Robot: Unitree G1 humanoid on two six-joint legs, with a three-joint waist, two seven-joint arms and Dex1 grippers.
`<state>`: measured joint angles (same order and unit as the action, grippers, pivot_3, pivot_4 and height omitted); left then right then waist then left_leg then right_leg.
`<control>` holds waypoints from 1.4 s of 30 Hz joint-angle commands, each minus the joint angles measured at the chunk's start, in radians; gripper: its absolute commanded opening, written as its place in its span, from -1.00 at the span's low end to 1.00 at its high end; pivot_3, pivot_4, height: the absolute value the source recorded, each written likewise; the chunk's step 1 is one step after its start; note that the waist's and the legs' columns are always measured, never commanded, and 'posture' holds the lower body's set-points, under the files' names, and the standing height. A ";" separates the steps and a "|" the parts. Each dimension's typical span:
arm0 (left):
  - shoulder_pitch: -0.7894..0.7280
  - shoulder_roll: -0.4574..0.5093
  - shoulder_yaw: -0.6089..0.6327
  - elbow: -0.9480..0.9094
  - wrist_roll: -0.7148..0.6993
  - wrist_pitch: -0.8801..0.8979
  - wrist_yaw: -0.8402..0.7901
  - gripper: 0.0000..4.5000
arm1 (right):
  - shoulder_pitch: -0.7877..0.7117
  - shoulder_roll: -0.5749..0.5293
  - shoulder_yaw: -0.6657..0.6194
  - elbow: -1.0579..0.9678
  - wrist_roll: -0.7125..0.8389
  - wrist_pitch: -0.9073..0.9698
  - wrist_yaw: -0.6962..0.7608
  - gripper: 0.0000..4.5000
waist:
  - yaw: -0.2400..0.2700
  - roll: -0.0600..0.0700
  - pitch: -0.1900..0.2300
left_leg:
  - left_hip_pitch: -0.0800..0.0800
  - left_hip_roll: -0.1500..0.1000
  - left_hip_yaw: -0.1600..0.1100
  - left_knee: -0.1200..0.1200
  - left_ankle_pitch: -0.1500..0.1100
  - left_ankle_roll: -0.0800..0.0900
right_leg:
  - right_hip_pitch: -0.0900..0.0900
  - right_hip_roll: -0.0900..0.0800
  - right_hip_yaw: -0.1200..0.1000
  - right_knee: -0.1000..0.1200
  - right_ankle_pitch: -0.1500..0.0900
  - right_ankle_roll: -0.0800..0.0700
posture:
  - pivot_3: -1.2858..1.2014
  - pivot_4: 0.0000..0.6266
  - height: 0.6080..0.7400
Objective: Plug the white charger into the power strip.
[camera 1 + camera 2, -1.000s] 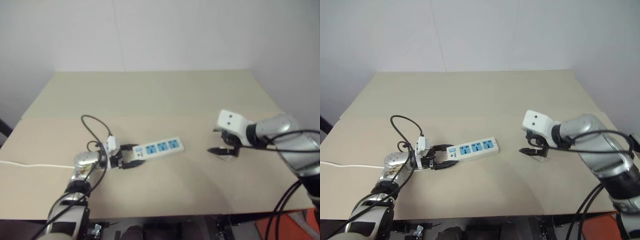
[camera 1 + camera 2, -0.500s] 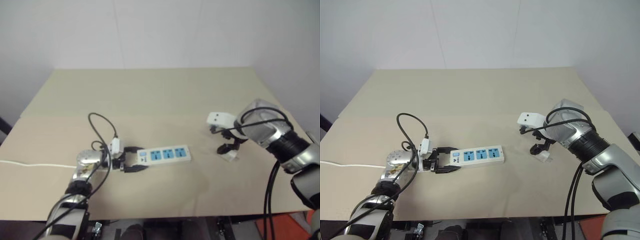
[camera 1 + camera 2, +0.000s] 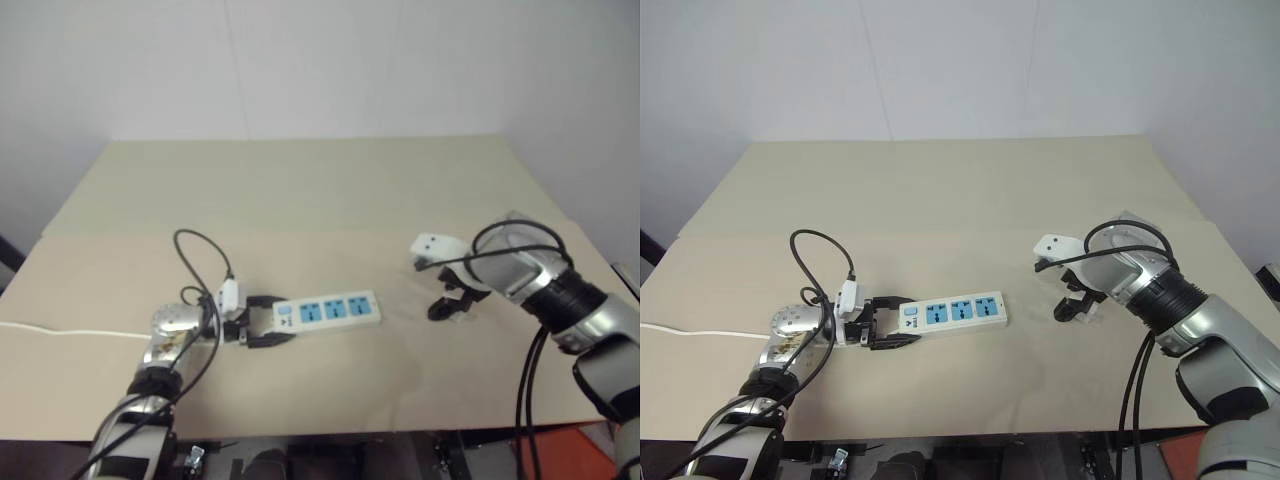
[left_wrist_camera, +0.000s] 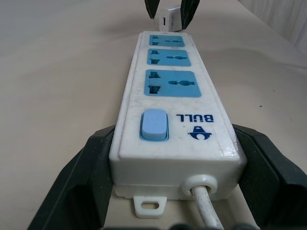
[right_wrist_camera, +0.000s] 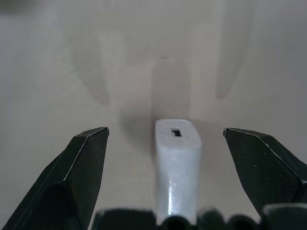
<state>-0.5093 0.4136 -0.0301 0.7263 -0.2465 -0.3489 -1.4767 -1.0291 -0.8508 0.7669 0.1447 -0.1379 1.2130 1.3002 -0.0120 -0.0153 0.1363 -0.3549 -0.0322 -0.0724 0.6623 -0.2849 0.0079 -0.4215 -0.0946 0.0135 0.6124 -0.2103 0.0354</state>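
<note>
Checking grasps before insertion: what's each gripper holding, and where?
Left gripper clamps the power strip by its sides at the switch and cord end. Right gripper holds nothing: jaws open, straddling the white charger without touching.

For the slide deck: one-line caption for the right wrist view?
Right tool, open, straddles the white charger lying on the table, not yet gripped.
</note>
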 commanded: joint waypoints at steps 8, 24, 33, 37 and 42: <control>0.010 0.018 -0.051 0.010 0.046 0.004 0.001 0.45 | -0.002 -0.009 -0.019 -0.007 0.017 0.036 -0.054 1.00 | -0.001 0.001 -0.001 | 0.001 0.000 0.000 0.000 0.000 0.000 | 0.000 0.000 0.000 0.000 0.000 0.000 | 0.03 -0.52 1.00; 0.004 0.023 -0.058 -0.004 0.046 0.013 0.021 0.45 | 0.004 -0.009 0.001 -0.026 0.049 0.068 -0.092 -0.50 | -0.001 0.001 -0.001 | 0.001 0.000 0.000 0.002 0.000 0.000 | 0.001 0.000 0.000 0.000 0.000 0.000 | 0.03 -0.52 1.00; 0.005 0.030 -0.070 -0.046 0.031 0.044 -0.007 0.45 | -0.016 -0.020 -0.158 -0.152 0.152 0.105 -0.103 -0.50 | -0.001 0.001 -0.001 | 0.000 0.000 0.000 0.002 0.000 0.000 | 0.000 0.000 0.000 0.000 0.000 0.000 | 0.03 -0.52 1.00; -0.005 0.031 -0.078 -0.055 0.024 0.044 -0.028 0.45 | -0.003 0.009 -0.341 -0.222 0.277 0.106 -0.103 -0.50 | 0.001 0.001 -0.001 | 0.000 0.000 -0.002 0.002 0.000 0.000 | 0.001 0.000 0.000 0.001 0.000 0.000 | 0.03 -0.52 1.00; -0.021 0.032 -0.092 -0.044 0.030 0.031 -0.056 0.45 | 0.144 0.167 -0.626 -0.312 0.435 -0.099 -0.166 -0.50 | 0.000 -0.001 -0.002 | 0.000 0.000 -0.002 0.002 0.000 0.000 | 0.002 0.000 -0.001 0.001 0.000 0.000 | 0.03 -0.52 1.00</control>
<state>-0.5200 0.4397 -0.0889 0.6863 -0.2453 -0.3051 -1.5059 -0.9035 -0.7228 0.2405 -0.1299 0.2351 1.1896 1.1588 -0.0116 -0.0158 0.1341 -0.3545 -0.0321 -0.0743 0.6640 -0.2850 0.0082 -0.4193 -0.0942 0.0129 0.6145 -0.2101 0.0355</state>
